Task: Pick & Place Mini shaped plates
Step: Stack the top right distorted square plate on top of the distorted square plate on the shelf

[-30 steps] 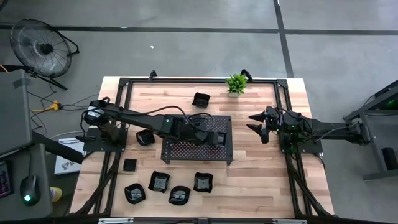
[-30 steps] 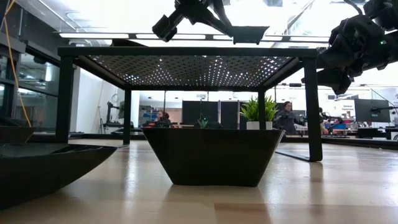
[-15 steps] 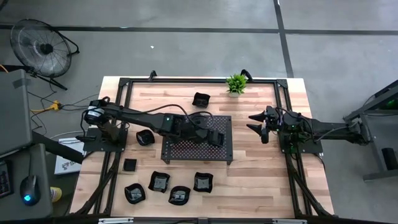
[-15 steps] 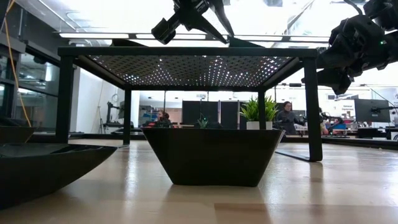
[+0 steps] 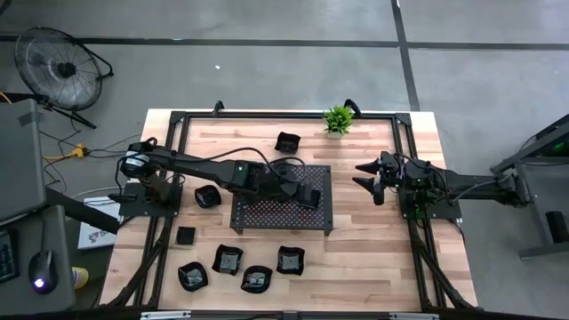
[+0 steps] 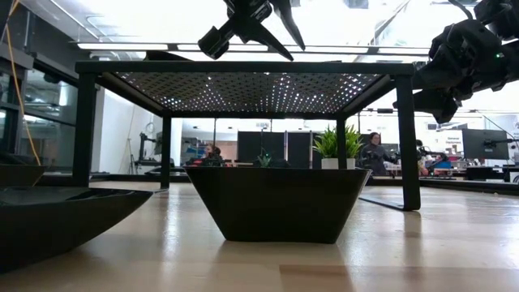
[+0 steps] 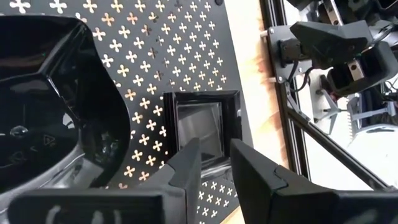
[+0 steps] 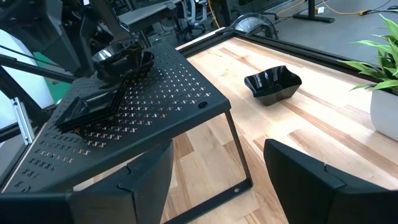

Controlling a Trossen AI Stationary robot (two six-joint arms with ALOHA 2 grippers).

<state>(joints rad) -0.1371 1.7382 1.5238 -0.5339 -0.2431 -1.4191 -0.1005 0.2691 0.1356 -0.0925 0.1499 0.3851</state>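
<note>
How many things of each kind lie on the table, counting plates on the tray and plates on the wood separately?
Perforated tray: 1
Mini plates on it: 3
Mini plates on the table wood: 7
Plant: 1
Total: 12

Mini shaped plates point(image 5: 229, 260): glossy black throughout. Tray point(image 5: 267, 215): dark, matte, perforated with small cross-shaped holes in regular rows. Table point(image 5: 356, 249): light wood, banded planks. Plant point(image 5: 338, 117): bright green leaves, white pot. Both arms: dark.
</note>
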